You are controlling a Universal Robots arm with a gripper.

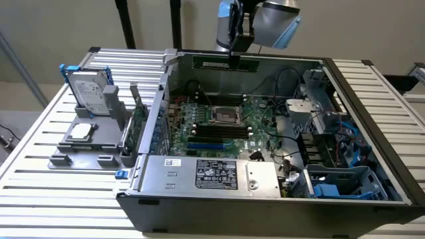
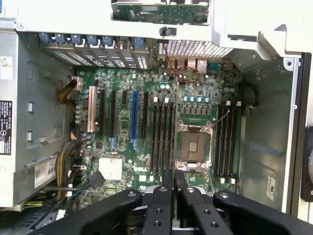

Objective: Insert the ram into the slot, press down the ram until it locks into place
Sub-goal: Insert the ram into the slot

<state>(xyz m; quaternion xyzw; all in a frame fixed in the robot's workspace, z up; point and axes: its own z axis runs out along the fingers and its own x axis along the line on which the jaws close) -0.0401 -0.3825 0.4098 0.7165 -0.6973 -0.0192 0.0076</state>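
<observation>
On the exterior view's left, a gray fixture (image 1: 83, 142) carries a hard drive (image 1: 89, 94) and an expansion card (image 1: 137, 119), just outside the open computer case (image 1: 265, 214). Over the case's far rim the gripper (image 1: 232, 57) is clamped on the ram (image 1: 212, 63), which hangs level, well above the motherboard (image 1: 192, 144).

The black memory slots (image 1: 219, 131) lie close together and alike, just beside the bare processor socket (image 1: 221, 115). A slight sideways offset could therefore land the stick on a neighbouring slot or the socket. A tilt could seat one end only.

Room over the board looks open, with the case walls well apart from the slots. Toward the right, loose cables (image 1: 284, 154) and a metal drive cage (image 1: 317, 97) crowd the board's edge.
</observation>
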